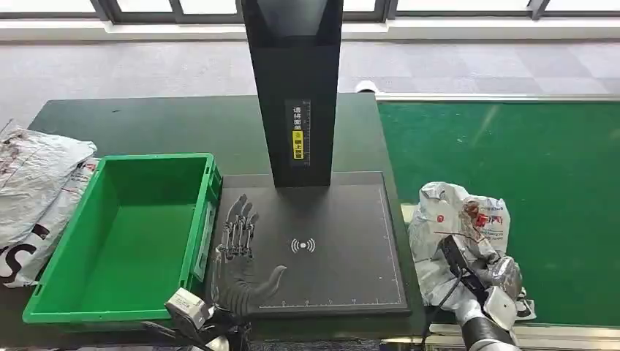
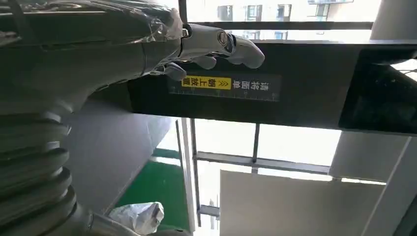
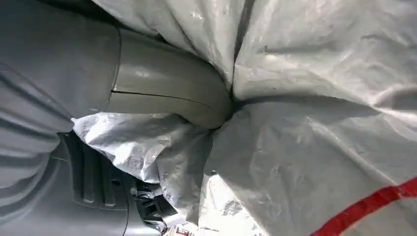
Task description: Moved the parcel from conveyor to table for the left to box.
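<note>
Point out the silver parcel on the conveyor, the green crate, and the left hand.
silver parcel (image 1: 447, 219): head view, on its crinkled upper part.
green crate (image 1: 128, 238): head view, on its bare floor.
left hand (image 1: 237, 252): head view, on the middle, fingers spread over the black mat.

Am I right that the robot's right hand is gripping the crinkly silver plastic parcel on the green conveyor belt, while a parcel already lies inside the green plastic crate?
Not quite. The head view shows the green plastic crate with nothing in it. The rest holds: the right hand grips the crinkly silver plastic parcel on the green conveyor belt.
</note>
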